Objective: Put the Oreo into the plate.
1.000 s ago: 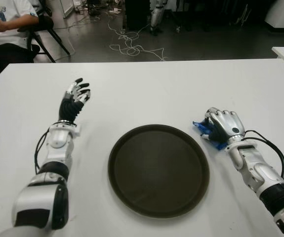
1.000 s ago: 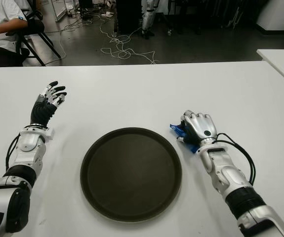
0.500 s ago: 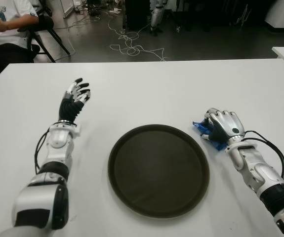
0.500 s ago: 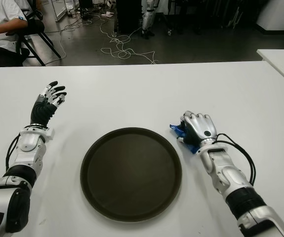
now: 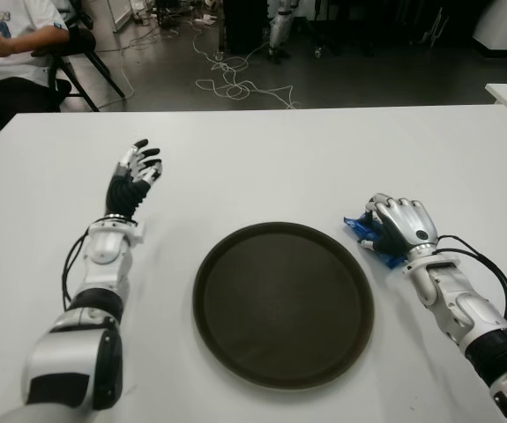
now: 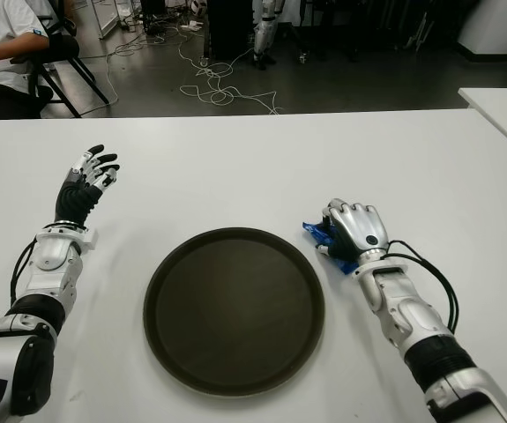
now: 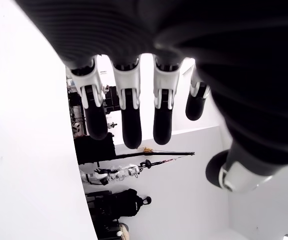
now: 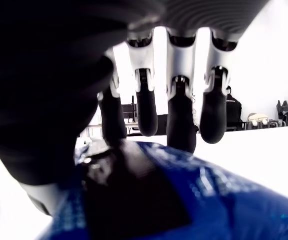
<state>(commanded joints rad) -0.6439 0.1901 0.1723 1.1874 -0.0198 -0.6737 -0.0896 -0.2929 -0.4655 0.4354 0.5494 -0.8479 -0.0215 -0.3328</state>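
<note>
At the far left, behind the table (image 5: pixel 262 150), a person (image 5: pixel 11 35) sits on a chair, and cables (image 5: pixel 235 84) lie on the floor further back. The left hand (image 5: pixel 132 181) shows over the table's left part, well apart from the plate (image 5: pixel 284 304), with its fingers (image 7: pixel 128 117) spread and straight, holding nothing.

The plate, dark and round, lies in the middle of the table, nearer the robot, and has nothing in it.

Just beside the plate's right rim, towards the far side, lies the Oreo (image 6: pixel 316 231), a blue packet flat on the table. The right hand (image 6: pixel 355 231) sits on top of it, palm down, covering most of it, so that in the eye views only the packet's blue edge shows at the hand's left, pointing at the plate. The right wrist view shows the packet (image 8: pixel 184 200) directly under the palm, with the fingers (image 8: pixel 181 122) bent down over its far edge and the fingertips at or near its surface. The hand is closing on the packet, though whether the grasp is firm cannot be told; the packet is not lifted and lies outside the plate.
</note>
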